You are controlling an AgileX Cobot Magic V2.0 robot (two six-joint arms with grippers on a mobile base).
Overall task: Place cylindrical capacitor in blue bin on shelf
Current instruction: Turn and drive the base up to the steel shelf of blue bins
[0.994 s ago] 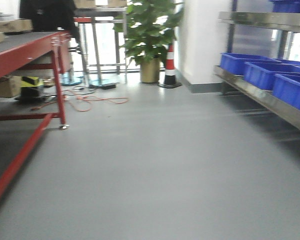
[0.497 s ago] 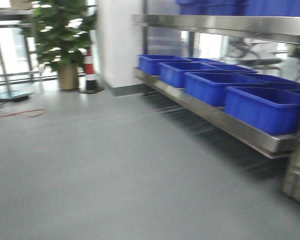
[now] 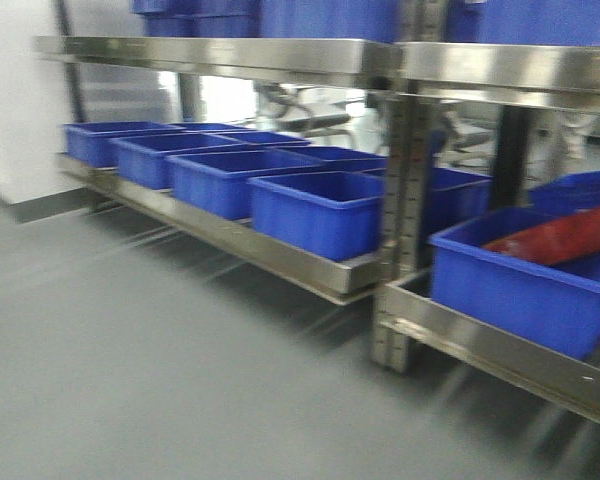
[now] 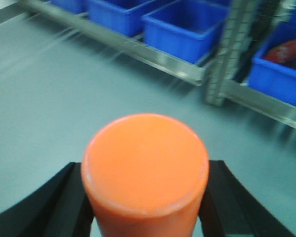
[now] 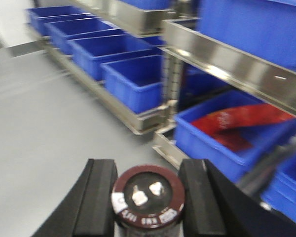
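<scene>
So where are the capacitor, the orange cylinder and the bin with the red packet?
Small dark cylindrical capacitor point(image 5: 148, 196): right wrist view, its terminal end.
Orange cylinder point(image 4: 145, 158): left wrist view, its flat top.
Blue plastic bin with red packet point(image 3: 510, 290): front view, front wall.

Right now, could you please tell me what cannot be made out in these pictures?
Dark cylindrical capacitor: right wrist view, print blurred, body cut off by the bottom edge.
Smooth orange cylinder: left wrist view, lower part cut off likewise.
Red packet in a blue plastic bin: front view, motion blur hides its label.
</scene>
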